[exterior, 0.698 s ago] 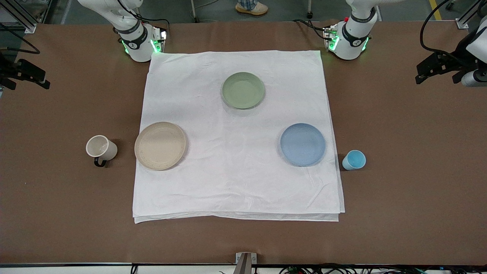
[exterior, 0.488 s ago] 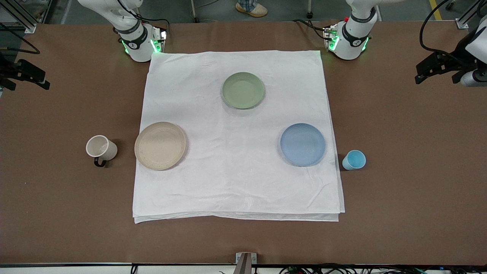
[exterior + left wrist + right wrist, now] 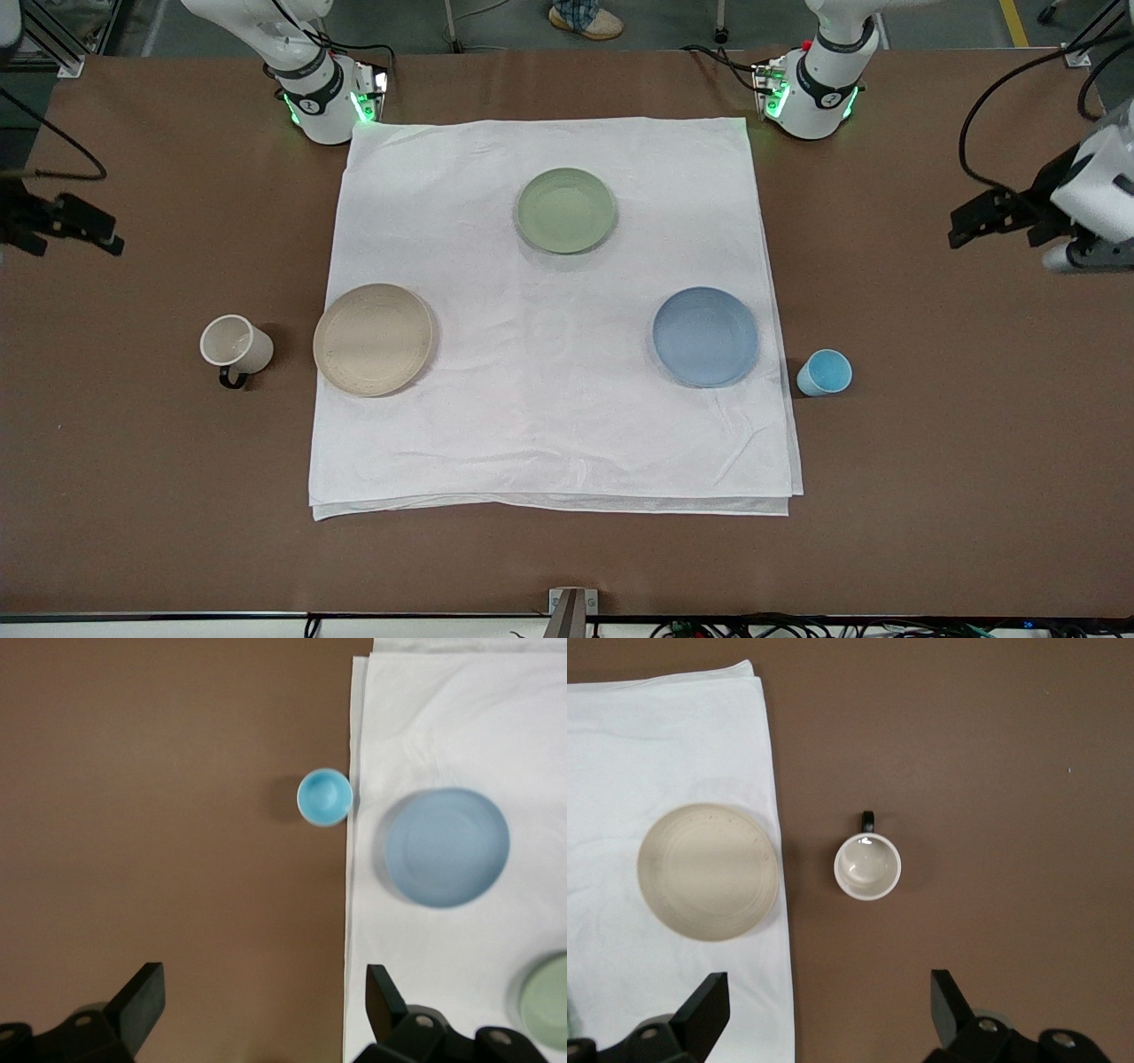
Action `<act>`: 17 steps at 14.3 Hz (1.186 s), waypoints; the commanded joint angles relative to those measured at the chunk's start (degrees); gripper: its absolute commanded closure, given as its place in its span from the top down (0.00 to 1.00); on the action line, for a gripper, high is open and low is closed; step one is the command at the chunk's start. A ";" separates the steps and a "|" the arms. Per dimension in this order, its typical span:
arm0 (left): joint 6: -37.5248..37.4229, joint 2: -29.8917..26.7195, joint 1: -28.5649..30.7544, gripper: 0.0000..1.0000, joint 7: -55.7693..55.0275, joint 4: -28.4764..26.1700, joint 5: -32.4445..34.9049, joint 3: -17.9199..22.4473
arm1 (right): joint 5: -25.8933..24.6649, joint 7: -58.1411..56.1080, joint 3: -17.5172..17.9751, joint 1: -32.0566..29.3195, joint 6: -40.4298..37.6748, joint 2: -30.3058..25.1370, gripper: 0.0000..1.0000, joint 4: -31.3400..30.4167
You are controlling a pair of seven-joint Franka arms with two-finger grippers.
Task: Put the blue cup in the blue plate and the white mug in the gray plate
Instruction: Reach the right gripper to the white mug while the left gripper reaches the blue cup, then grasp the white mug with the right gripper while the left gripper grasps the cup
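I've got both grippers spread wide and holding nothing: left gripper (image 3: 264, 1010) up over bare brown table at its end, right gripper (image 3: 829, 1014) likewise at its end. The small light-blue handleless cup (image 3: 825, 372) sits upright just off the white cloth's (image 3: 549, 425) edge beside the pale-blue round plate (image 3: 705, 336); the cream mug w/ black loop handle (image 3: 235, 346) stands beside the tan-gray ridged plate (image 3: 373, 338). Both prob light, rigid, slick, chippable: I'd pinch the cup across its walls, the mug by its rim opposite the handle.

The right end effector (image 3: 66, 232) sits at the front view's edge, with the arm above it cut off. In the right wrist view only its two finger tips (image 3: 707, 1010) show. The left arm's upper links leave the picture. The green plate (image 3: 547, 1001) is cropped in the left wrist view.
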 commanded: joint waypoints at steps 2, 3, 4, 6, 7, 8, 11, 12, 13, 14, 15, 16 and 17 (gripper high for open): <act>16.39 3.48 0.54 1.00 -0.80 -10.80 0.23 -0.09 | 0.18 0.49 0.43 -2.96 9.70 14.15 1.00 3.37; 18.87 5.41 0.54 1.00 -0.80 -11.42 0.23 -0.09 | 0.97 0.58 0.43 -3.40 10.60 17.23 1.00 3.37; 20.98 7.96 0.54 1.00 -0.80 -11.43 0.23 -0.09 | 4.80 0.49 0.43 -3.67 11.57 20.14 1.00 3.28; 24.76 12.70 0.45 1.00 -1.59 -11.52 0.14 -0.09 | 8.79 0.31 0.34 -3.58 19.88 22.62 1.00 -2.04; 26.17 14.82 0.36 0.97 -2.29 -11.43 0.23 -0.09 | 8.80 0.31 0.34 -2.97 26.37 22.63 1.00 -6.86; 27.93 16.58 0.36 0.91 -2.47 -11.43 0.14 -0.09 | 8.80 0.23 0.34 -2.70 31.57 22.71 1.00 -10.05; 31.89 21.50 0.28 0.76 -2.91 -11.43 0.14 -0.09 | 8.45 -2.23 0.34 -2.96 37.41 25.69 1.00 -11.75; 32.77 22.82 0.28 0.70 -2.91 -11.34 0.14 -0.18 | 8.45 -2.32 0.34 -3.05 37.51 25.79 1.00 -12.27; 33.39 23.79 0.28 0.63 -2.91 -11.34 0.14 -0.18 | 8.45 -2.32 0.34 -2.97 37.51 25.70 0.96 -13.67; 33.66 24.41 0.28 0.58 -3.09 -11.34 0.14 -0.18 | 8.45 -2.50 0.34 -2.79 37.51 25.61 0.88 -14.64; 33.66 24.77 0.19 0.50 -3.35 -11.34 0.14 -0.18 | 8.45 -3.72 0.34 -2.96 37.16 25.53 0.78 -15.08; 33.66 25.12 0.01 0.41 -3.87 -11.34 0.14 -0.26 | 8.45 -6.34 0.34 -3.40 36.72 25.53 0.61 -15.26; 33.66 25.12 -0.16 0.31 -4.23 -11.34 0.14 -0.26 | 8.45 -8.89 0.34 -4.36 36.11 25.53 0.38 -15.35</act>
